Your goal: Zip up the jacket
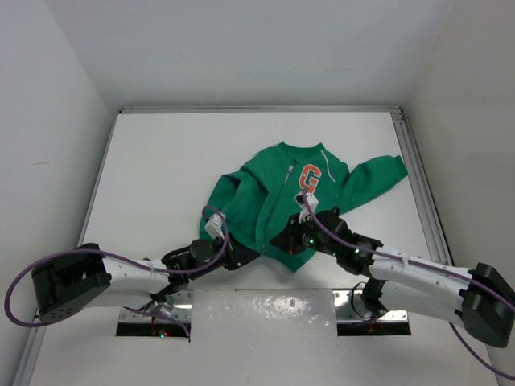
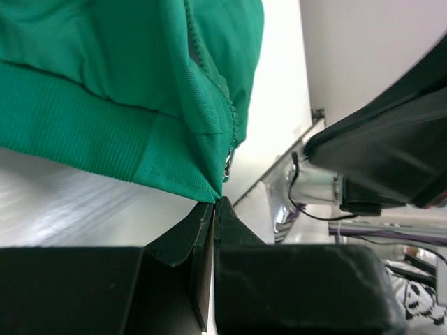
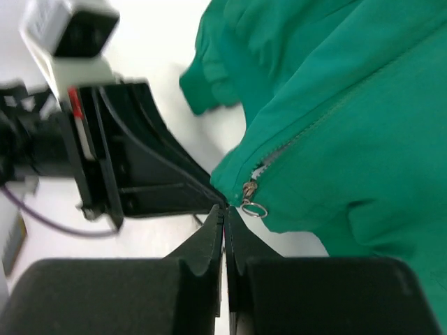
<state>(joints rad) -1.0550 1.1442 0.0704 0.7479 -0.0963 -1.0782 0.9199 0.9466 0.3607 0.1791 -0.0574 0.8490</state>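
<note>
The green jacket (image 1: 282, 197) lies on the table, its orange "G" (image 1: 310, 177) facing up and its front zipper open along most of its length. My left gripper (image 1: 246, 256) is shut on the bottom hem corner (image 2: 202, 190) beside the zipper's lower end (image 2: 228, 162). My right gripper (image 1: 282, 240) is shut, its tips (image 3: 225, 208) just under the zipper slider (image 3: 248, 190). The slider's ring pull (image 3: 255, 209) hangs beside the right finger, not between the jaws. The left gripper's fingers (image 3: 160, 174) meet the same corner in the right wrist view.
A metal rail (image 1: 418, 185) runs along the table's right edge. The jacket's right sleeve (image 1: 378, 177) reaches toward it. White walls close in the table on three sides. The arm bases and a shiny plate (image 1: 265, 310) lie at the near edge.
</note>
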